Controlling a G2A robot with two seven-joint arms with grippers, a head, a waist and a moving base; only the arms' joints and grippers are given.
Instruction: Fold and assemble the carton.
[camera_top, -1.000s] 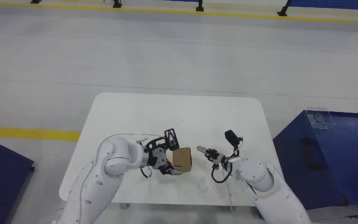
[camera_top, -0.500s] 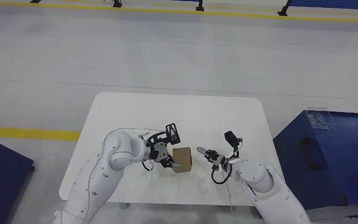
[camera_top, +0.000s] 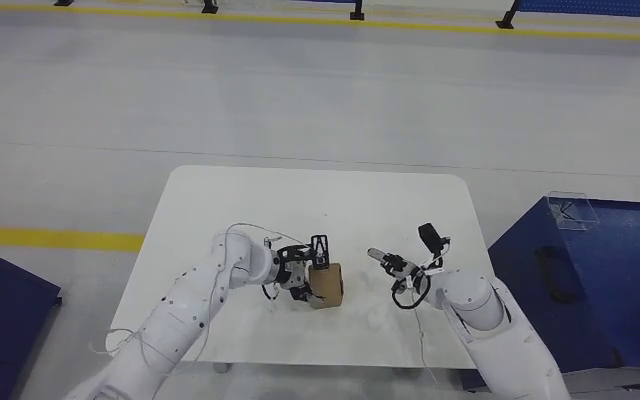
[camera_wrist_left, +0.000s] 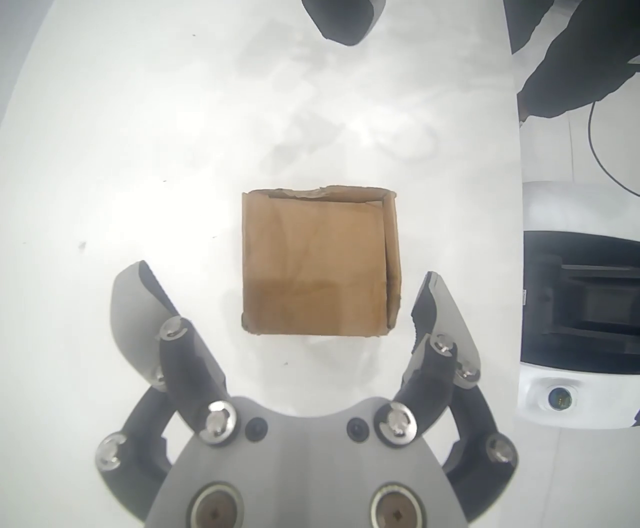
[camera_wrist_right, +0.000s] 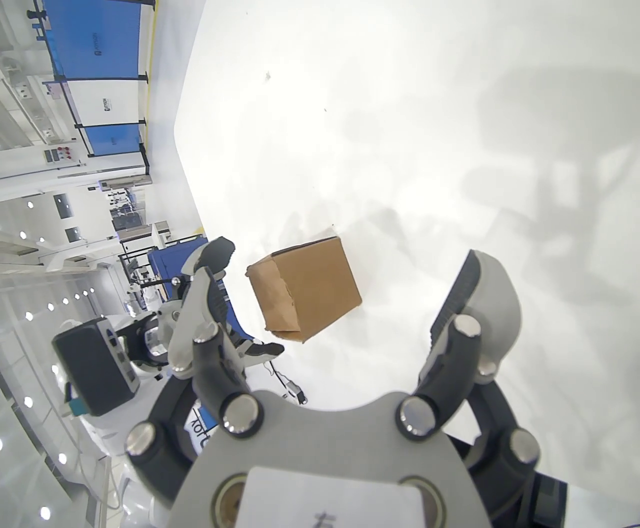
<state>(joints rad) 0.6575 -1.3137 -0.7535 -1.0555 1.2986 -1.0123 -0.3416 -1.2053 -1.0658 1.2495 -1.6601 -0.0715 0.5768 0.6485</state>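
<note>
Left wrist view looks straight down on the carton (camera_wrist_left: 317, 265), a small brown cardboard cube standing on the white table (camera_wrist_left: 125, 125), toward the robot's side of it. Its upper face is creased, with a ragged far edge and a flap seam running along one side. The left gripper (camera_wrist_left: 287, 282) hovers above it, jaws spread wide on either side of its near end, touching nothing. The right gripper (camera_wrist_right: 347, 255), jaws likewise spread and empty, sits apart from the carton, facing a side whose flap edge looks torn.
</note>
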